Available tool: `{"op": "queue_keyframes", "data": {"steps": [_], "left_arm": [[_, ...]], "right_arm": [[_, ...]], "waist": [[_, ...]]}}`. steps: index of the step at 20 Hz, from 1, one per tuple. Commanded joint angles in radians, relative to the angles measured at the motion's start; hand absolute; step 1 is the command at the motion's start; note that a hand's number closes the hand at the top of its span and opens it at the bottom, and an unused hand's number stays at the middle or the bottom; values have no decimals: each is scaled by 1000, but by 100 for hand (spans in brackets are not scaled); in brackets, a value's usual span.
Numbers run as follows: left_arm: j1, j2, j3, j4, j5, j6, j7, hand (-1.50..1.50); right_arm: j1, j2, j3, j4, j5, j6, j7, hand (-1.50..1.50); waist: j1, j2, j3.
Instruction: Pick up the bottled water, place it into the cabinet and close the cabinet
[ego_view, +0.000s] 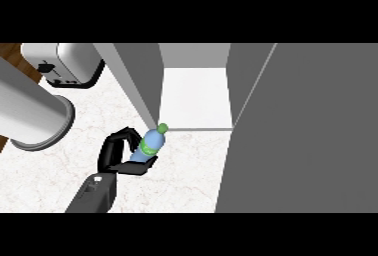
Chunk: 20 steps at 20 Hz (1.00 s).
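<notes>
The black left hand (109, 154) curls round the green-capped blue plastic bottle (151, 143), cap up before the open grey cabinet (196, 95), ready for shelving.

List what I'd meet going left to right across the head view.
grey cylinder → left hand → bottle, held in that hand → cabinet floor → cabinet door. The toaster overlaps the cylinder, so it is left out.
</notes>
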Motion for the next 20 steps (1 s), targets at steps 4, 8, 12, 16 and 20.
{"op": "queue_keyframes", "data": {"steps": [4, 8, 12, 16, 20], "left_arm": [[56, -35, -152, -258, 156, -27, 170, 150], [30, -36, -308, -301, 328, 73, 245, 150], [25, -36, -450, -504, 421, 203, 417, 150], [3, -36, -532, -519, 454, 310, 461, 150], [-35, -36, -496, -552, 446, 326, 507, 150]], "right_arm": [[26, -11, 24, -62, 79, -16, 5, -150], [39, -5, 70, -79, 112, -41, 11, -150], [33, -20, 11, 2, 39, -11, -84, -150], [23, -23, 18, -110, 71, -40, 37, -150], [112, -68, 27, -158, 56, -21, 7, -150]], "waist": [[11, -5, 1], [-6, -3, 0], [2, -3, 1], [-5, 1, 0], [-6, 1, 0]]}}
